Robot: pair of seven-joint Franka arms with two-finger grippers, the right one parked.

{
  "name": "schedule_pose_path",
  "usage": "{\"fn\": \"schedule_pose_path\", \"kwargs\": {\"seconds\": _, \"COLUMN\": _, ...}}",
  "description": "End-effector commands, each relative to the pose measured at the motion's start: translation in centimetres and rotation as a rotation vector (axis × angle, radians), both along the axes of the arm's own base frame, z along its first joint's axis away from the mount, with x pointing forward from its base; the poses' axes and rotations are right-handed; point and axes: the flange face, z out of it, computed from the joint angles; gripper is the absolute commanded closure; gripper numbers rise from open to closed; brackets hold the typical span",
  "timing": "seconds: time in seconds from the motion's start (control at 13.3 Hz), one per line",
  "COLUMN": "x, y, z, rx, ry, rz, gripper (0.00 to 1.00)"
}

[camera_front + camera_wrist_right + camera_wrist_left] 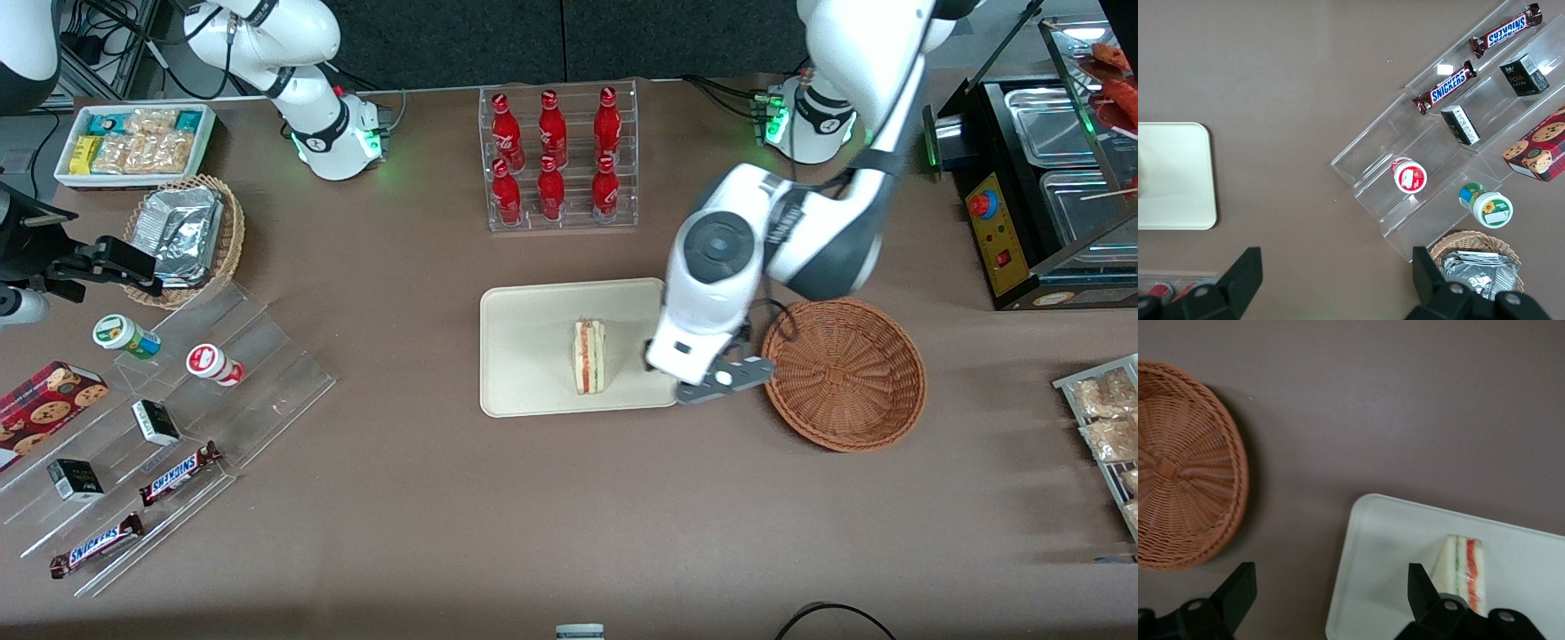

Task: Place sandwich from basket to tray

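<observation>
One sandwich [589, 356] on tray [524, 356]; one basket [843, 373]; gripper [1331, 597] spread above.

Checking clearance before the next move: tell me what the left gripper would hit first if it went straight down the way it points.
Probably bare table or the tray rim: the open gripper hangs between basket and sandwich; depth unclear.

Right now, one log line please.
sandwich: on tray | basket: empty | gripper: open, above tray edge nearest basket
</observation>
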Motion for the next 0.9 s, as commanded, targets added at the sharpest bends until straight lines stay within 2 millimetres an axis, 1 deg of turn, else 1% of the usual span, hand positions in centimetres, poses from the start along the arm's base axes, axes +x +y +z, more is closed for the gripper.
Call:
{"fn": "schedule_pose_path", "kwargs": {"seconds": 0.0, "x": 0.6, "y": 5.0, "z": 2.2, "rx": 0.005, "ry": 0.052, "rz": -0.017, "gripper": 0.00}}
{"fn": "schedule_pose_path", "kwargs": {"seconds": 0.07, "x": 1.0, "y": 7.1, "z": 3.1, "rx": -0.019, "ry": 0.081, "rz": -0.042, "gripper": 0.00}}
{"fn": "schedule_pose_path", "kwargs": {"seconds": 0.15, "x": 1.1, "y": 9.1, "z": 4.6, "rx": -0.032, "ry": 0.088, "rz": -0.075, "gripper": 0.00}}
{"fn": "schedule_pose_path", "kwargs": {"seconds": 0.22, "x": 1.2, "y": 12.3, "z": 6.0, "rx": -0.037, "ry": 0.096, "rz": -0.086, "gripper": 0.00}}
{"fn": "schedule_pose_path", "kwargs": {"seconds": 0.3, "x": 0.9, "y": 14.8, "z": 7.3, "rx": -0.056, "ry": 0.119, "rz": -0.110, "gripper": 0.00}}
{"fn": "schedule_pose_path", "kwargs": {"seconds": 0.38, "x": 0.1, "y": 17.1, "z": 8.9, "rx": -0.085, "ry": 0.153, "rz": -0.157, "gripper": 0.00}}
{"fn": "schedule_pose_path", "kwargs": {"seconds": 0.45, "x": -0.7, "y": 20.1, "z": 10.6, "rx": -0.108, "ry": 0.188, "rz": -0.219, "gripper": 0.00}}
{"fn": "schedule_pose_path", "kwargs": {"seconds": 0.6, "x": -2.6, "y": 23.4, "z": 14.0, "rx": -0.123, "ry": 0.217, "rz": -0.329, "gripper": 0.00}}
{"fn": "schedule_pose_path", "kwargs": {"seconds": 0.75, "x": -4.6, "y": 25.0, "z": 16.9, "rx": -0.133, "ry": 0.240, "rz": -0.418, "gripper": 0.00}}
{"fn": "schedule_pose_path", "kwargs": {"seconds": 0.82, "x": -5.7, "y": 26.0, "z": 17.9, "rx": -0.137, "ry": 0.264, "rz": -0.441, "gripper": 0.00}}
